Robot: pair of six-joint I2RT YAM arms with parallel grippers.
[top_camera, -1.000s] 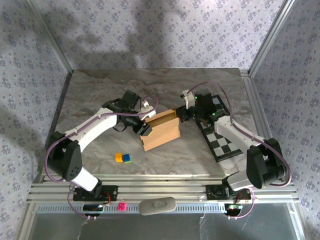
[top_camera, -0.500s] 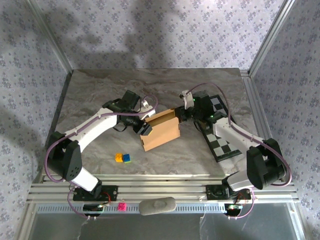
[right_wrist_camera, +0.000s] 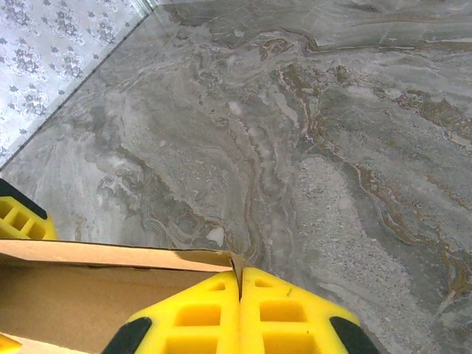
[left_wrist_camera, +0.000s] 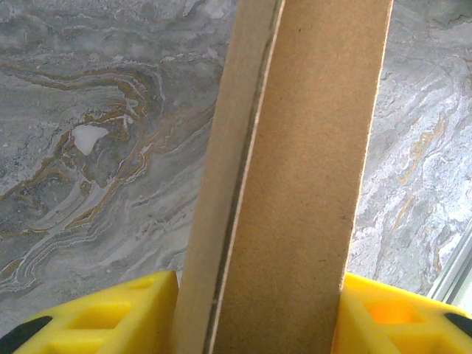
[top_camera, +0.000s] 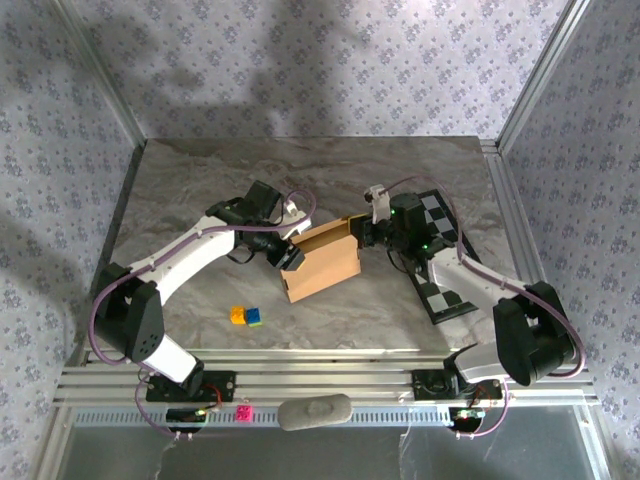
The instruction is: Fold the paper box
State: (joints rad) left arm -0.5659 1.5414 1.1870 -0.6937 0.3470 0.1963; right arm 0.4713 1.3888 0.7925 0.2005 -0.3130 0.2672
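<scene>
The paper box [top_camera: 322, 264] stands partly formed at the centre of the tabletop [top_camera: 200, 190]. Its left end wall is grasped by the left claw [left_wrist_camera: 258, 310]. The right claw [right_wrist_camera: 240, 299], clenched, is set against the right rim. Wall forming is judged in hand. Next, a steady hold and a controlled inward push are required.
</scene>
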